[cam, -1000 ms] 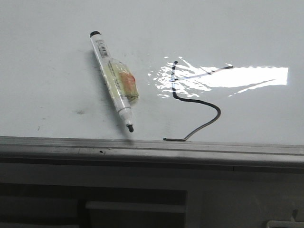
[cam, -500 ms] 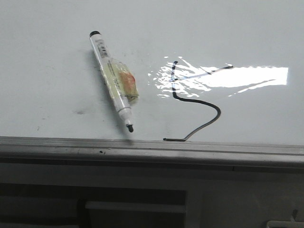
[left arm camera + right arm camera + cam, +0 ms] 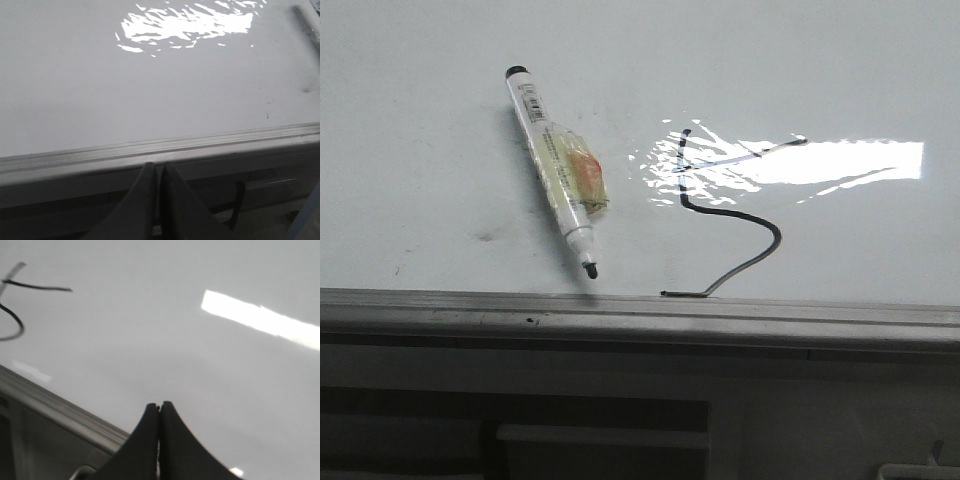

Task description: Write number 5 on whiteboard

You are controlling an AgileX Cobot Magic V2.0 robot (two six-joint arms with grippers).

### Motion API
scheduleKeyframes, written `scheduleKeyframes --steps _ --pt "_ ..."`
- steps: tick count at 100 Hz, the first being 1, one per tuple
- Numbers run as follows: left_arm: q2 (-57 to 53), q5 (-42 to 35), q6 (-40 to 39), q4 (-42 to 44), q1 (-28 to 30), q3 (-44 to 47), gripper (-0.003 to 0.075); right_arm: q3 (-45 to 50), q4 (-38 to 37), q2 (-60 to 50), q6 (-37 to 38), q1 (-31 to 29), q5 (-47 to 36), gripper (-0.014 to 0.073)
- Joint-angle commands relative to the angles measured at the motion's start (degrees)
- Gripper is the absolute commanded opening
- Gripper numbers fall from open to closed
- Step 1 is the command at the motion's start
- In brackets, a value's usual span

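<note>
The number 5 (image 3: 735,212) is drawn in thin black line on the whiteboard (image 3: 440,150), right of centre near its front frame edge; part of it shows in the right wrist view (image 3: 15,320). A white marker (image 3: 555,165) with tape round its barrel lies loose on the board, left of the 5, tip toward the frame. My left gripper (image 3: 159,165) is shut and empty, just off the board's front frame. My right gripper (image 3: 159,404) is shut and empty above the board, right of the 5. Neither gripper shows in the front view.
The grey metal frame edge (image 3: 640,312) runs along the board's near side, with a dark ledge and table parts below it. Bright light glare (image 3: 820,160) lies across the board over the 5's top bar. Faint grey smudges (image 3: 485,237) mark the board's left part.
The front view has shifted very slightly; the marker and the 5 appear a few pixels to the left. Nothing on the board has moved.
</note>
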Motion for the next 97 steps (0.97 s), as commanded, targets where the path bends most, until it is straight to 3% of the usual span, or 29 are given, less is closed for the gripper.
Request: scheduleKeyframes --steps 1,14,18,33,97 --pt "-1.48 -3.67 -0.4 -0.04 0.18 1.44 -0.002 2.21 -0.82 -0.3 1.88 -4.06 -6.64 -0.0064" --pt "-1.48 -3.67 -0.4 -0.04 0.18 1.44 -0.002 7.19 -5.91 -0.3 9.5 -5.73 -8.23 -0.0064" --pt "-1.48 -3.67 -0.4 -0.04 0.18 1.44 -0.002 7.01 -8.17 -0.69 11.0 -5.73 -5.05 -0.0064" --pt "-1.48 -3.67 -0.4 -0.04 0.18 1.44 -0.002 7.01 -11.2 -0.69 11.0 -5.73 -3.07 -0.0064" --pt "-1.48 -3.67 -0.4 -0.04 0.18 1.44 -0.002 7.01 -11.19 -0.69 11.0 -5.73 -3.07 -0.0064"
